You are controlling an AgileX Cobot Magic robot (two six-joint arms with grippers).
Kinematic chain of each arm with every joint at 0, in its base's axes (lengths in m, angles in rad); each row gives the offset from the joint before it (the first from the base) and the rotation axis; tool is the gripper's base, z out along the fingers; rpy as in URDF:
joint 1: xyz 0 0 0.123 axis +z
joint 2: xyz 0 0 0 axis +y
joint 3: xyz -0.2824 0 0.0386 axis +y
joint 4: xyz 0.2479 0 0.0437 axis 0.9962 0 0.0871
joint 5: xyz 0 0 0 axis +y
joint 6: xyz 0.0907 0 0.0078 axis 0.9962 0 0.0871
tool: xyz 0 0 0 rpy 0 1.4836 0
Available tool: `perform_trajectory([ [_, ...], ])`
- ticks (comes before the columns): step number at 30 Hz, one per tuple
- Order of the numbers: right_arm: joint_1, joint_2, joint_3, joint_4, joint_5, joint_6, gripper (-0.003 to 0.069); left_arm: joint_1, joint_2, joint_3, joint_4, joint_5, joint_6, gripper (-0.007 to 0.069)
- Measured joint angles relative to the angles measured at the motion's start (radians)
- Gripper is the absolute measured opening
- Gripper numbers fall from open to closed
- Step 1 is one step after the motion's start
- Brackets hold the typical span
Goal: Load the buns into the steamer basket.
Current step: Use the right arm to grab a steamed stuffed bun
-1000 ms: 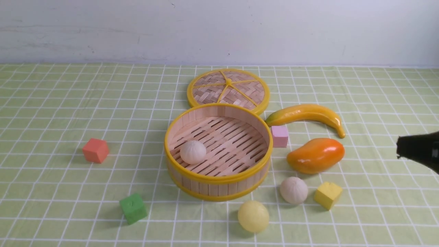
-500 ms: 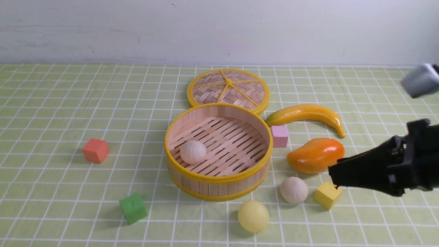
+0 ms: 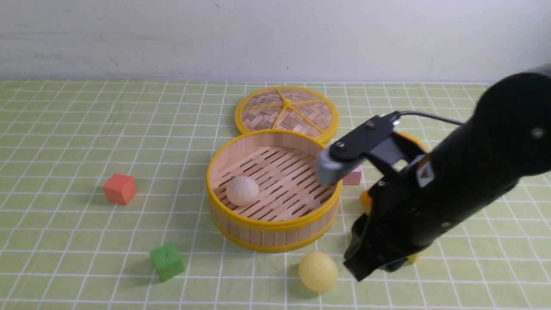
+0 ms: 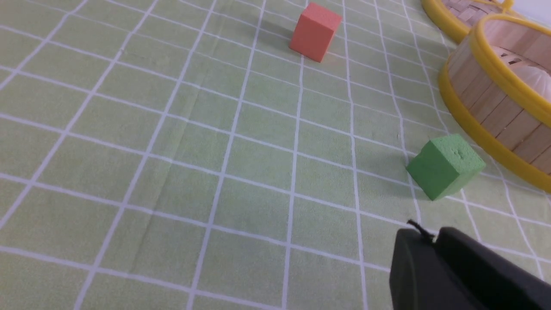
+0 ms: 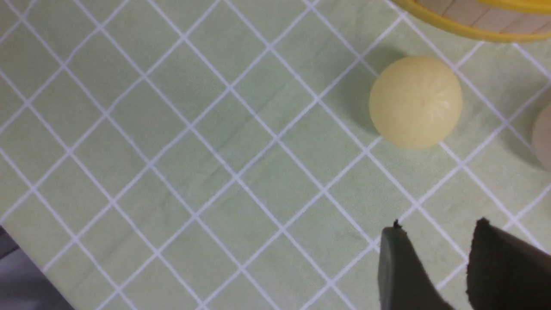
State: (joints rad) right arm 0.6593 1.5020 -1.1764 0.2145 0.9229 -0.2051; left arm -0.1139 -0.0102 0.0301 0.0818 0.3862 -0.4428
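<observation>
The steamer basket [image 3: 274,224] stands mid-table with one off-white pleated bun [image 3: 242,190] on its slatted floor. A pale yellow bun [image 3: 318,271] lies on the cloth just in front of it. My right arm reaches in from the right. Its gripper [image 3: 357,265] hangs open and empty close beside the yellow bun [image 5: 415,102], not touching it. The edge of another off-white bun [image 5: 543,137] shows past the right gripper [image 5: 439,226]; the arm hides it in the front view. My left gripper [image 4: 424,234] is shut and empty, low over the cloth near the green cube [image 4: 445,172].
The woven lid [image 3: 286,113] lies behind the basket. A red cube [image 3: 120,188] and a green cube [image 3: 167,261] sit to the left. A pink cube [image 3: 354,175] and the mango [image 3: 365,200] peek out from behind the right arm. The table's edge [image 5: 17,275] shows in the right wrist view.
My right arm has swept in from the right edge, leftward and forward, and now covers the mango, the banana, the yellow cube and one off-white bun. Nothing on the table has moved.
</observation>
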Motion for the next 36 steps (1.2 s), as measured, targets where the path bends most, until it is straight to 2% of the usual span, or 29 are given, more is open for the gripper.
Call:
perform_trajectory([
  [7,-0.001,0.199,-0.051,0.007,-0.050,0.068,0.0239,0.000,0.000,0.000,0.000,0.000,0.000,0.0056],
  [14,-0.047,0.323,-0.102,0.055,-0.091,0.161,0.0239,0.000,0.000,0.000,0.000,0.000,0.000,0.0057],
  [23,-0.098,0.356,-0.102,0.067,-0.128,0.172,0.0239,0.000,0.000,0.000,0.000,0.000,0.000,0.0070],
  [36,-0.099,0.409,-0.102,0.143,-0.153,0.173,0.0239,0.000,0.000,0.000,0.000,0.000,0.000,0.0083],
])
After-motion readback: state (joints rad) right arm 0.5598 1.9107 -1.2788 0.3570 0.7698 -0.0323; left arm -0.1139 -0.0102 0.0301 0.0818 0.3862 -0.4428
